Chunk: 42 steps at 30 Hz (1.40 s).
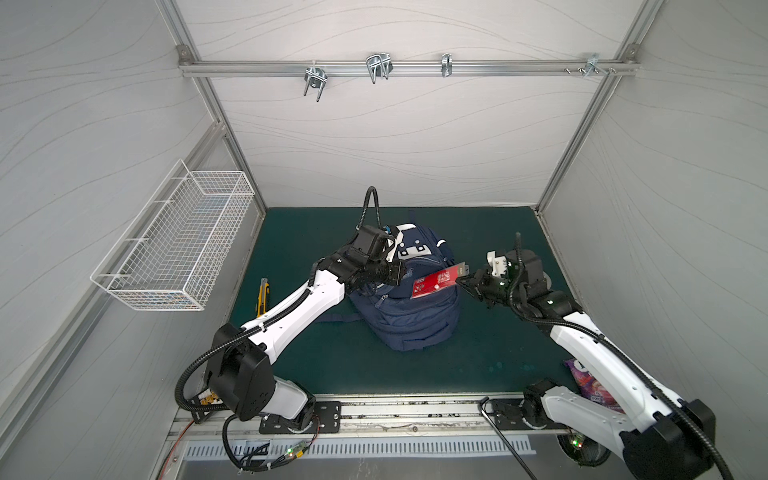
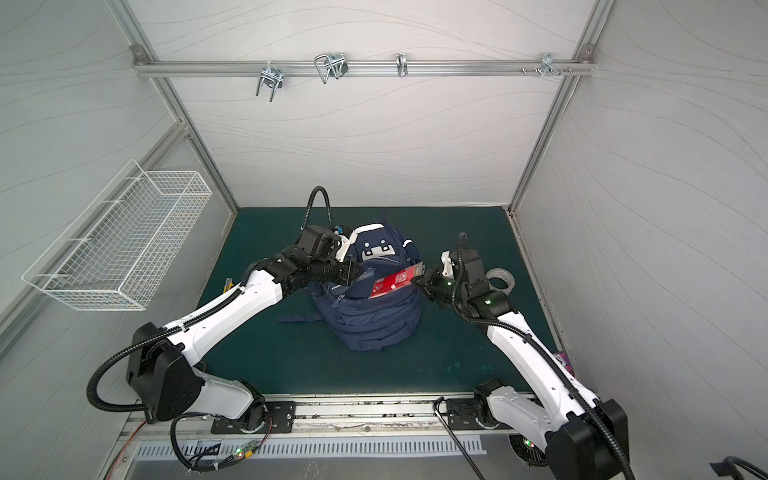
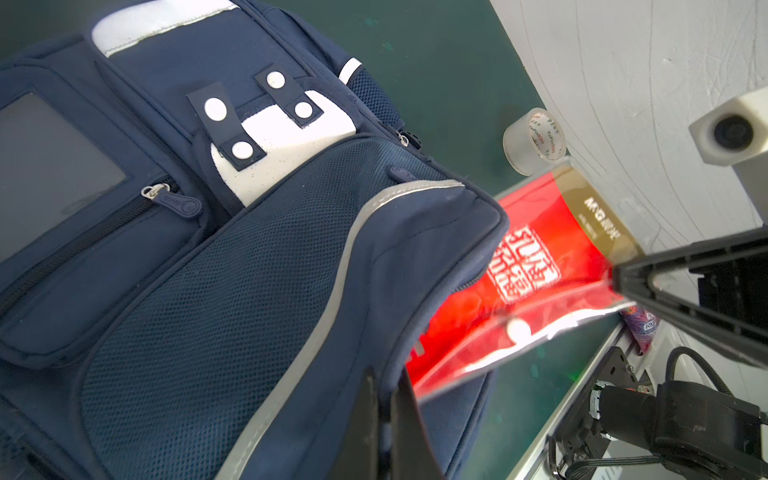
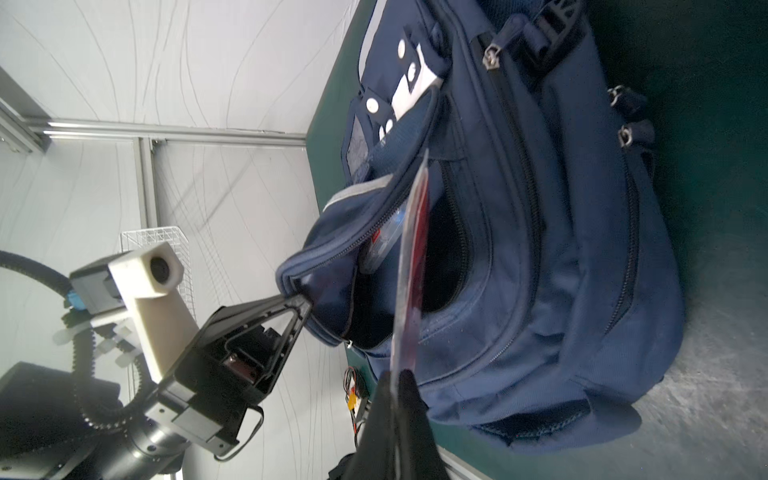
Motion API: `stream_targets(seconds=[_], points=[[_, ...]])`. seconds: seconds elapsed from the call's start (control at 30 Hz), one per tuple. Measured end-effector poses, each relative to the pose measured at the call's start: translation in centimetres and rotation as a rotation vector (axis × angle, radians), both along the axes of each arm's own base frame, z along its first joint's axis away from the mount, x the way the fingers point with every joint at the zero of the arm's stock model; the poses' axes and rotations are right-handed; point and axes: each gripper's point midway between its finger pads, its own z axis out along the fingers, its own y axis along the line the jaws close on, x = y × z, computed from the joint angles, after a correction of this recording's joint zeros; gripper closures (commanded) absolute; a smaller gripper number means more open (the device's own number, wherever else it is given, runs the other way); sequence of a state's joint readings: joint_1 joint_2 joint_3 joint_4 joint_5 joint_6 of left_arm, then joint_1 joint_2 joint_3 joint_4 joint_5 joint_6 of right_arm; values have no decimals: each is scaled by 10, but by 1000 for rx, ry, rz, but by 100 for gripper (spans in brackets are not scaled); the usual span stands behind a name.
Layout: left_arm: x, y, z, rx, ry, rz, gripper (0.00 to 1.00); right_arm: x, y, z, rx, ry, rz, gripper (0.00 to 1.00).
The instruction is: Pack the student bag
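The student bag (image 1: 409,322) (image 2: 370,322), navy with white reflective stripes, lies on the green mat in both top views. My left gripper (image 1: 400,272) (image 2: 358,274) (image 3: 385,374) is shut on the edge of the bag's unzipped flap (image 3: 415,232) (image 4: 332,270) and holds it lifted away from the opening. My right gripper (image 1: 462,279) (image 2: 417,280) (image 4: 397,374) is shut on the end of a flat red pouch (image 1: 436,282) (image 2: 392,283) (image 3: 536,282) (image 4: 413,249) with white characters. The pouch's far end sits in the open mouth of the compartment, under the flap.
A clear tape roll (image 2: 500,282) (image 3: 534,141) lies on the mat beyond the right gripper. A yellow utility knife (image 1: 262,293) lies at the left. A purple snack packet (image 1: 588,380) lies at the front right. A white wire basket (image 1: 178,245) hangs on the left wall.
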<state>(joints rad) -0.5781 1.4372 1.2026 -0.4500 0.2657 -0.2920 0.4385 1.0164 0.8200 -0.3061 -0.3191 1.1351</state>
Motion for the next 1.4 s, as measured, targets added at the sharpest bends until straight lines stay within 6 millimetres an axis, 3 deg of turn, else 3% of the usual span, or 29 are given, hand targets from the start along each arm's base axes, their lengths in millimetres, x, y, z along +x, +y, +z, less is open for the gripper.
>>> stream_targets(seconds=[0.17,0.57,0.9,1.2,1.4], points=[[-2,-2,0,-6,-2,-8,100,10,-4,-12,-46,52,-64,100],[-4,-4,-2,-10,1,-18,100,2,34,-55,-147,158,2,100],[-9,-7,-3,-18,-6,-30,100,19,74,-65,-138,170,52,100],[-12,-3,-7,-8,-7,-22,100,32,95,-82,-129,197,55,100],[-14,-2,-9,-12,-12,-24,100,40,107,-82,-97,167,74,100]])
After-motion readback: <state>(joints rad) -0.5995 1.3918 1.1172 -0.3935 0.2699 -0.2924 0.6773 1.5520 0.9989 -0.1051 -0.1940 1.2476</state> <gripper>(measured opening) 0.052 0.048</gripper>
